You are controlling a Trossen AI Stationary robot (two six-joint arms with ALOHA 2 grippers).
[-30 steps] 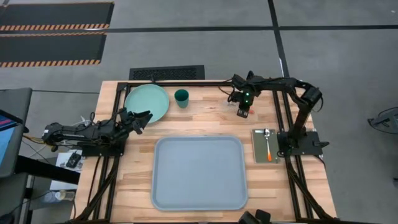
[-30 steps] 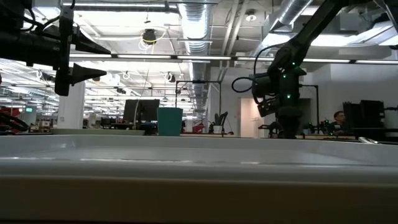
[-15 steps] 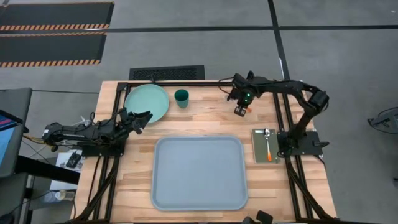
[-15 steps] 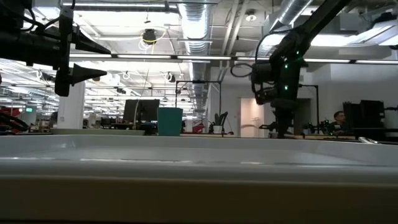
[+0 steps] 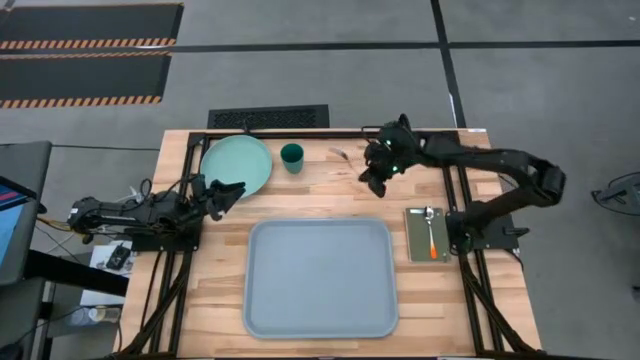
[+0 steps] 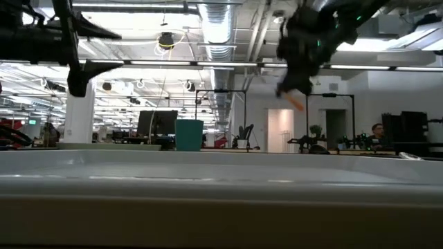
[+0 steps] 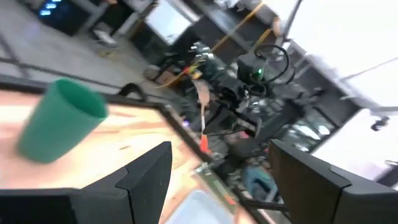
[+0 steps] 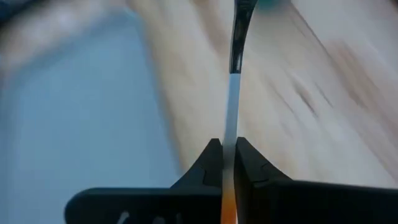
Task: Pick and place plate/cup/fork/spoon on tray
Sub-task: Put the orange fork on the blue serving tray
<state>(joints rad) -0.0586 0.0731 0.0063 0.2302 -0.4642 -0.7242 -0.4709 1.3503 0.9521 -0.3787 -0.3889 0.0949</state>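
My right gripper (image 5: 374, 180) is shut on the fork (image 8: 233, 93), high above the far part of the table; it also shows in the low view (image 6: 294, 76). The fork's silver tines (image 5: 343, 154) point toward the cup. The dark teal cup (image 5: 292, 156) stands beside the mint-green plate (image 5: 237, 165) at the far left. The spoon (image 5: 430, 230) lies on a grey-green pad. The blue-grey tray (image 5: 320, 277) lies in the middle. My left gripper (image 5: 226, 190) is open and empty by the plate's near right edge. My right gripper pinches the fork between its two fingers where the orange handle meets the silver neck (image 8: 229, 186). The fork runs along the fingers and sticks out ahead of them. The orange handle end (image 6: 296, 102) juts out below the gripper. The fork is lifted clear of the table.
The grey-green pad (image 5: 424, 250) lies at the right, next to the right arm's base. Bare wooden table (image 5: 330, 195) runs between the tray's far rim and the cup. Black frame rails (image 5: 460, 200) border the table.
My right gripper has risen from the table's far right part with the fork and gone a little toward the left edge, tipping from pointing down to slanting. The fork is now lifted clear of the table, its tines toward the cup.
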